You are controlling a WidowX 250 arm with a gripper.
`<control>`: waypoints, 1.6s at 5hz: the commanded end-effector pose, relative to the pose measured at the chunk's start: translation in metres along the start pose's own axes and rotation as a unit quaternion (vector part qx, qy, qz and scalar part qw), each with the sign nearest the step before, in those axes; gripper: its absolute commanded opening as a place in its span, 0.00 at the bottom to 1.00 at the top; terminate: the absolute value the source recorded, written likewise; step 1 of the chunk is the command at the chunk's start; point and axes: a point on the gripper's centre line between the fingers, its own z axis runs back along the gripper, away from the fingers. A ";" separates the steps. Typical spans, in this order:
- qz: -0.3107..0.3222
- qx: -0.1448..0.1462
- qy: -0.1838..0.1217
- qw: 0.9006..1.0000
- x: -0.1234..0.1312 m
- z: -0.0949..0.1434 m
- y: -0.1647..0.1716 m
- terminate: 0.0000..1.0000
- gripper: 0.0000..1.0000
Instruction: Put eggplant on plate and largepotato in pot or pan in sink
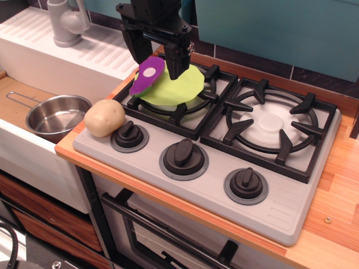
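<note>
Claw (pixel 156 58) hangs spread apart over the eggplant (pixel 147 74) on the plate (pixel 178 87), at the stove's (pixel 213 168) back-left burner.

Grey toy stove (pixel 280 210) sits on a wood counter (pixel 342 185), two black burner grates (pixel 272 126), right one at 3 o'clock. Three dark knobs (pixel 183 154) in a row along the front, oven door handle (pixel 162 235) down at 6.
</note>
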 end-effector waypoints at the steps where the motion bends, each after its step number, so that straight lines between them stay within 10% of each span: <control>1: 0.001 0.061 -0.049 0.997 -0.028 0.001 0.012 0.00 1.00; 8: 0.014 0.109 -0.055 0.992 -0.059 -0.013 0.064 0.00 1.00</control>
